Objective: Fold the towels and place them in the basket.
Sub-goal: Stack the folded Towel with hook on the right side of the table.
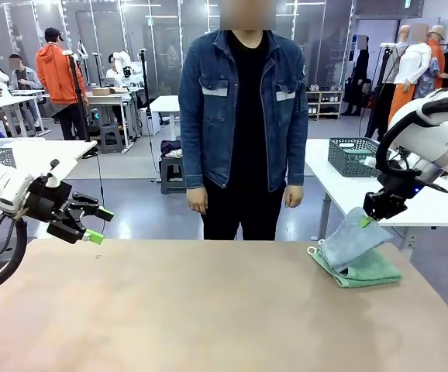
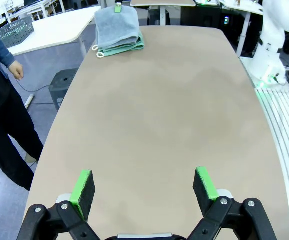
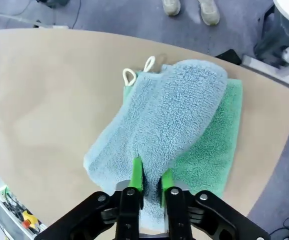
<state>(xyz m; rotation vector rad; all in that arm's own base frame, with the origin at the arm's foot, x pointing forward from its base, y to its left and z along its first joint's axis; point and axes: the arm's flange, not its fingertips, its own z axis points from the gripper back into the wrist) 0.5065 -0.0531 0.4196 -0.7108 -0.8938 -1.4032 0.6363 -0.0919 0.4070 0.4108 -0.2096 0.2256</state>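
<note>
A folded mint green towel (image 1: 367, 271) lies flat near the table's right edge. On it rests the lower end of a folded pale grey-blue towel (image 1: 353, 239), whose upper edge is lifted and pinched by my right gripper (image 1: 366, 221). In the right wrist view the gripper (image 3: 150, 181) is shut on the grey-blue towel (image 3: 164, 120), with the green towel (image 3: 212, 147) under it. My left gripper (image 1: 98, 225) hangs open over the table's left side, holding nothing; its fingers (image 2: 83, 187) stand wide apart. The left wrist view has both towels (image 2: 117, 27) far across the table. A dark grey lattice basket (image 1: 353, 156) stands on the white table behind.
A person in a denim jacket (image 1: 243, 108) stands at the far edge, hands hanging down. The brown table (image 1: 208, 310) is bare from left to middle. The other arm's white base (image 2: 277, 42) stands beside the table in the left wrist view.
</note>
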